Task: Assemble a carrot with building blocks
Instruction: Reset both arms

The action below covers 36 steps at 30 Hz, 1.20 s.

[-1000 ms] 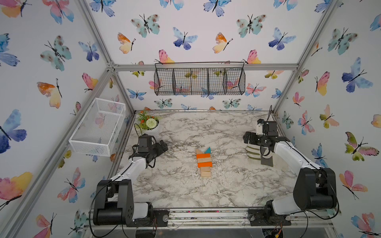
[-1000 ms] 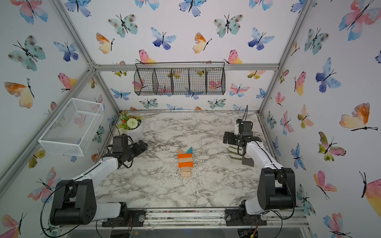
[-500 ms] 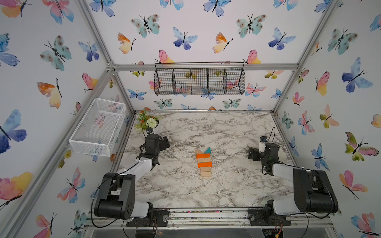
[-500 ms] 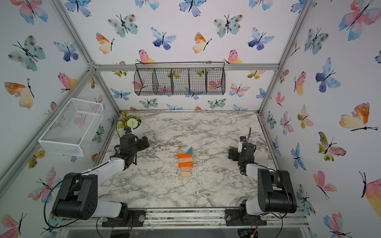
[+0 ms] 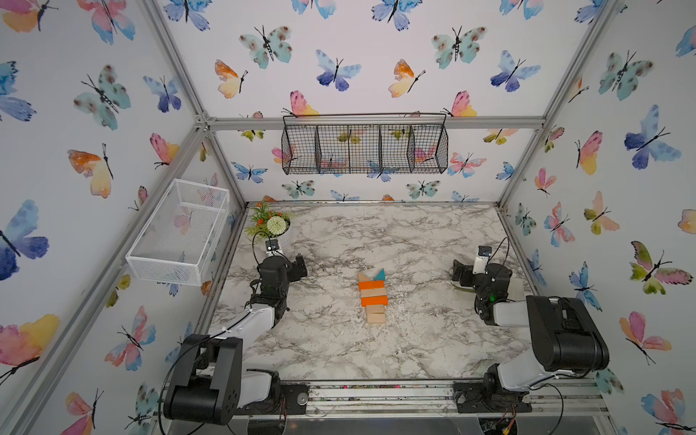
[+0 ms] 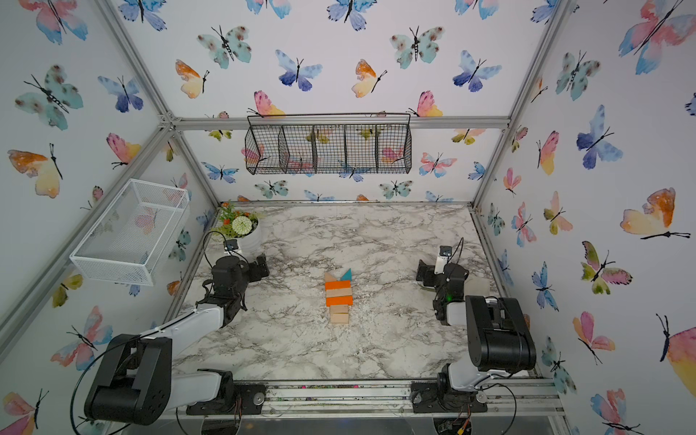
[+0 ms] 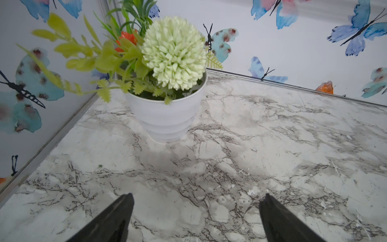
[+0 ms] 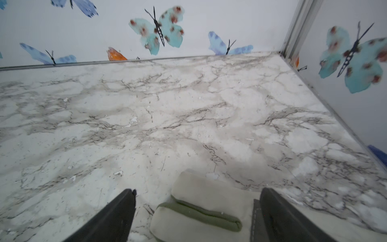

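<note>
The carrot [image 5: 373,297] lies flat at the middle of the marble table in both top views, also the carrot [image 6: 339,297]. Its building blocks touch in a row: a tan triangle [image 5: 363,278] and a teal triangle [image 5: 379,273] at the far end, then orange bars [image 5: 371,285] alternating with a tan bar [image 5: 373,292], then small tan blocks [image 5: 376,318]. My left gripper [image 5: 299,263] [image 7: 198,197] hangs open and empty at the left, facing the flower pot. My right gripper [image 5: 461,273] [image 8: 198,191] stands open at the right, low over a glove, holding nothing.
A white pot of flowers [image 5: 275,226] [image 7: 167,117] stands in the far left corner, close ahead of the left gripper. A cream and green work glove [image 8: 209,199] [image 5: 514,288] lies by the right wall. A black wire basket [image 5: 365,148] and a white one [image 5: 180,229] hang on the walls.
Both arms still reach out over the table. The right gripper has sunk low over the glove. The left gripper has turned toward the pot. The blocks have not moved.
</note>
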Available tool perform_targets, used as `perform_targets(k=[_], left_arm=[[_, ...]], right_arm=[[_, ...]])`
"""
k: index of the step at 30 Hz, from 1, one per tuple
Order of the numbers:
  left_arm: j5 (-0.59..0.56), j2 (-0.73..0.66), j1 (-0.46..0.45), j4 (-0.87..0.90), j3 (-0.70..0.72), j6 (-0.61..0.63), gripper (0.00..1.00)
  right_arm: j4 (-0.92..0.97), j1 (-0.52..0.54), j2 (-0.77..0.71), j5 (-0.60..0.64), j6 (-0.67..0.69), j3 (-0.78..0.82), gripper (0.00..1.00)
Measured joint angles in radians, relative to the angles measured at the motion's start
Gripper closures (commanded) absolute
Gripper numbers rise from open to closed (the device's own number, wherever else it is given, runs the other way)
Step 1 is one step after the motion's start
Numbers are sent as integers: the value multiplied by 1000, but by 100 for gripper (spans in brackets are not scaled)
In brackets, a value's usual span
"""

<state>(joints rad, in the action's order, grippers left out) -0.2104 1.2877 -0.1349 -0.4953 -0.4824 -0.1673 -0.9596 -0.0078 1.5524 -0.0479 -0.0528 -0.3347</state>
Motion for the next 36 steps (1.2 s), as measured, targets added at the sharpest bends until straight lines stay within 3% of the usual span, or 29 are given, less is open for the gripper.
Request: perform_targets(k=[4,11,14,20,23,27,31,36], left_arm=[[-2,0,19,-74,33,23,1],[33,-84,27,-149,131,87,1],[68,-118,72,-230,219,112,1],[154,0,177,-366,273,109,2],[171,101,140,-452,267,131,2],[166,90,109,-594,369,141,2],[193,96,110,-595,341,160,1],[235,105,121,-592,277,168,1]], right_arm=[[-212,0,23,6,-7,157,1],[-238,0,27,-55,19,94,0],[-232,0,26,-76,29,82,1],[-232,0,26,-84,31,82,2],[-238,0,26,-85,32,85,2],[-328,0,18,-87,36,160,2],[-427,0,14,-83,36,259,2],[-285,24,34,-37,39,61,2]])
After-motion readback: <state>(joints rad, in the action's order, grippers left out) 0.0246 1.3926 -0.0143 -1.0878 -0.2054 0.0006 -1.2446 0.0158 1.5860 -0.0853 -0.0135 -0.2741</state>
